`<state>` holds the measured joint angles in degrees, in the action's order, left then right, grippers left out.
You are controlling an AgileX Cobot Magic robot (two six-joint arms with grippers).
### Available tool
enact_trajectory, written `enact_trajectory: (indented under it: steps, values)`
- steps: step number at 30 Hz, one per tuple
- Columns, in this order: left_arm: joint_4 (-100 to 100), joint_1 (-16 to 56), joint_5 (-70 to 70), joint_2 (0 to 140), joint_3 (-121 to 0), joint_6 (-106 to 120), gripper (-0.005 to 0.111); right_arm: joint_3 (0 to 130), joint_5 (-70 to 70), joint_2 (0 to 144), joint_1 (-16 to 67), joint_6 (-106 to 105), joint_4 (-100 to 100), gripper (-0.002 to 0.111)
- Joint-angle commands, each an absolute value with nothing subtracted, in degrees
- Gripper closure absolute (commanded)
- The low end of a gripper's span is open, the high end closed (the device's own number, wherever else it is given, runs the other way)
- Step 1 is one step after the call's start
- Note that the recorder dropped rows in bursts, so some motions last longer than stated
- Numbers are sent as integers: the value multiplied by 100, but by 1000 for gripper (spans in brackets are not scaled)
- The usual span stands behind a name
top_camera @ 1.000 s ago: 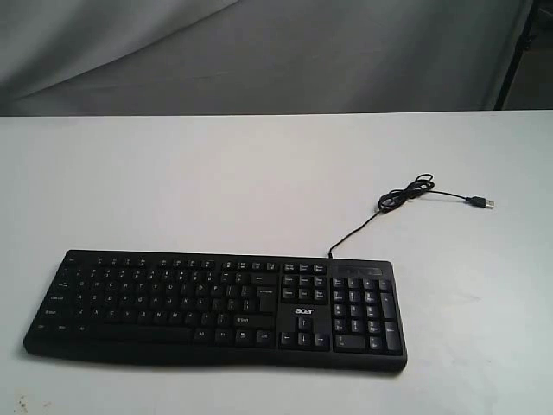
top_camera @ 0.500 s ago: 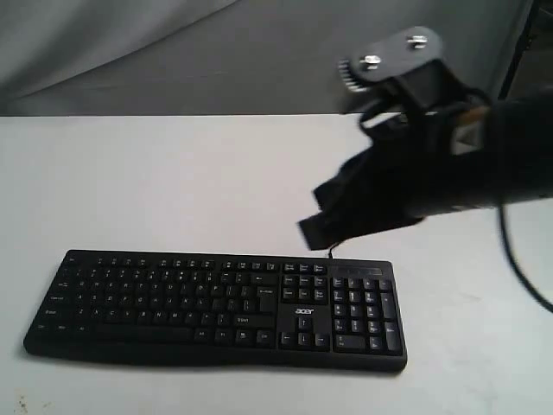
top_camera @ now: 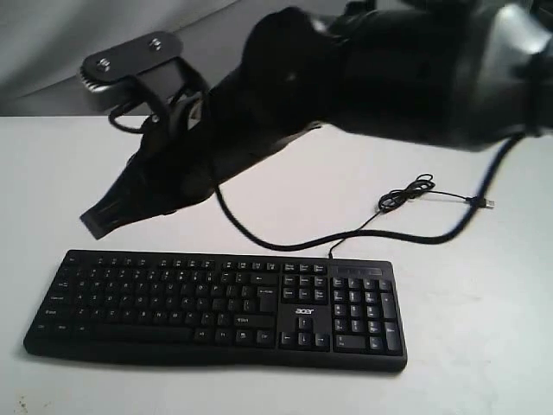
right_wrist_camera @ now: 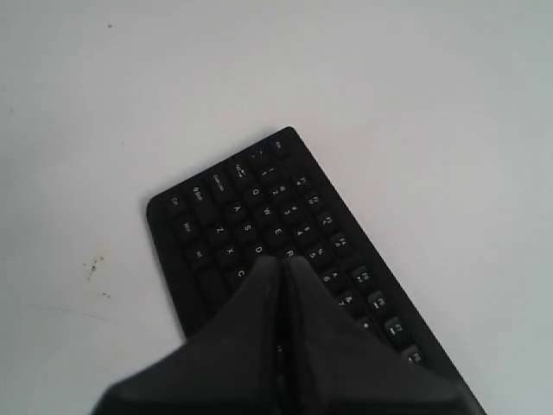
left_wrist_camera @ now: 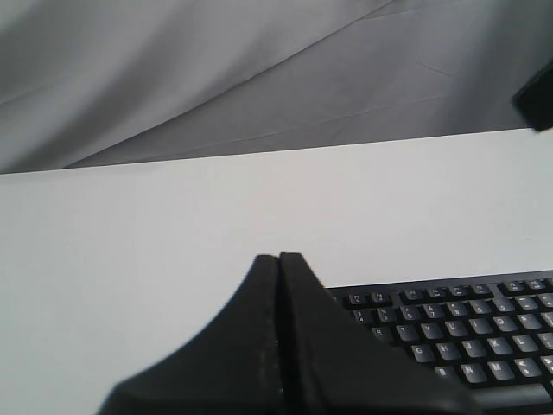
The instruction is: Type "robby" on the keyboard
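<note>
The black keyboard [top_camera: 216,307] lies flat near the table's front, with its "acer" logo toward the right. My right gripper [top_camera: 93,223] reaches across from the right and hangs in the air above the keyboard's back left part. Its fingers are shut with nothing between them. In the right wrist view the shut right gripper [right_wrist_camera: 281,259] sits over the letter keys near R on the keyboard [right_wrist_camera: 259,216]. My left gripper [left_wrist_camera: 278,257] is shut and empty beside the keyboard [left_wrist_camera: 458,333]; it does not show in the exterior view.
The keyboard's thin USB cable [top_camera: 406,194] coils on the white table [top_camera: 484,328] behind the number pad and ends in a plug [top_camera: 484,203]. A thicker black arm cable [top_camera: 285,238] hangs in the air from the right arm. A grey curtain [top_camera: 130,43] hangs at the back.
The right arm came in from the right and swept left across the table. Its gripper went from off to the right to above the keyboard's left end.
</note>
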<state>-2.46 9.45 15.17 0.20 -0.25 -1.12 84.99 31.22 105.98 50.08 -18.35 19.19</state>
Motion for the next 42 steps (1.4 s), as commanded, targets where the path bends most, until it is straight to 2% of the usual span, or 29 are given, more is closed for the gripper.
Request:
enact_trajectory:
  steps: [1, 16, 24, 42]
  values:
    - [-274, 982, 1476, 0, 0, -128, 107, 9025, 3234, 11415, 5084, -2141, 1975, 108]
    - [-274, 982, 1476, 0, 0, -128, 107, 9468, 2715, 12727, 5100, -2654, 2416, 108]
    - [-274, 982, 1476, 0, 0, -128, 107, 9946, 2754, 13057, 5260, -2711, 2373, 108]
    - [-274, 982, 1476, 0, 0, -128, 107, 9946, 2334, 13358, 5260, -2675, 2072, 108]
